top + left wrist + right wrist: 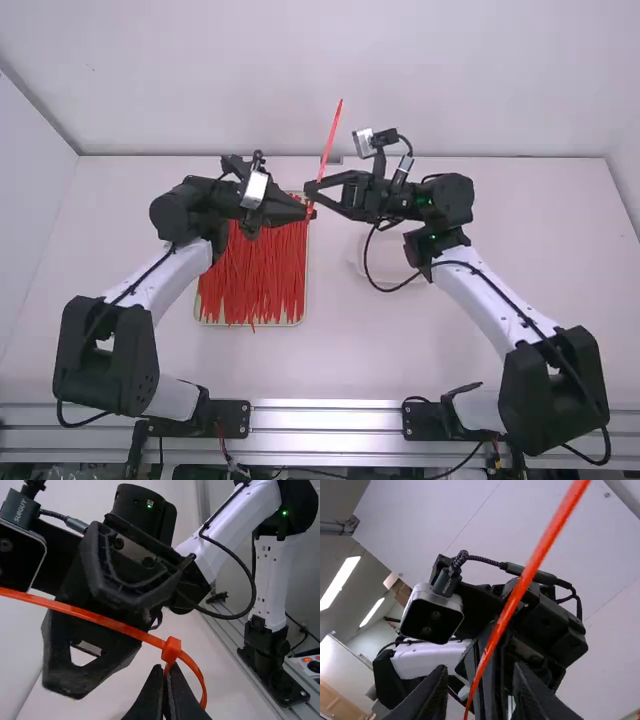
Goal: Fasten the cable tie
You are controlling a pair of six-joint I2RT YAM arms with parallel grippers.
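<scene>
Left gripper was pressed together, pinching the orange cable tie just under its head. Right gripper stood spread around the strap. The pile of spare ties lay at 7 o'clock.

Robotics lab bench, indoors: white table boxed in by plain white walls, aluminium rail carrying both arm bases (cables trailing below); ceiling strip lights overhead
</scene>
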